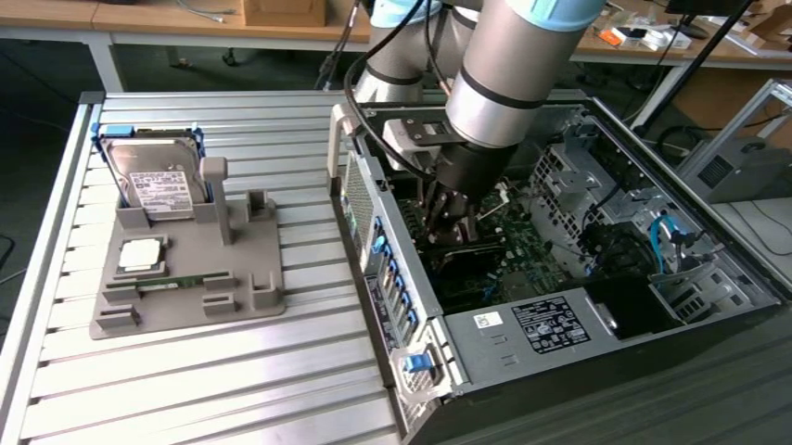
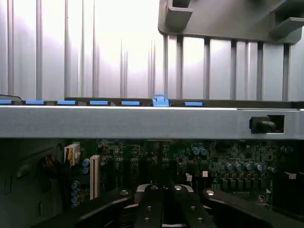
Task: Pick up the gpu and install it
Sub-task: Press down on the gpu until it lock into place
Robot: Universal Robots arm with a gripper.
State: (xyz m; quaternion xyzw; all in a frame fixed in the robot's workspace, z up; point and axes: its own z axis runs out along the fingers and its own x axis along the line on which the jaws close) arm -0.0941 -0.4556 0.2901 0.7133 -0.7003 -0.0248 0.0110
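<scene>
Arm lowered into open computer case [image 1: 581,306], gripper [image 1: 455,222] deep inside, above green motherboard [image 1: 526,246]. Fingers [image 2: 164,209] closed together, dark and close over the board in the wrist view. Dark shape below the fingers in the exterior view, possibly the gpu [image 1: 461,248]; card not clearly distinguishable, hold not confirmable. Grey fixture tray [image 1: 185,297] on ribbed metal surface [image 1: 185,389], at the exterior view's left of the case. Hard drive [image 1: 159,181] upright in tray; slim green memory stick [image 1: 185,279] flat in its slot; silver processor [image 1: 143,253] beside it
</scene>
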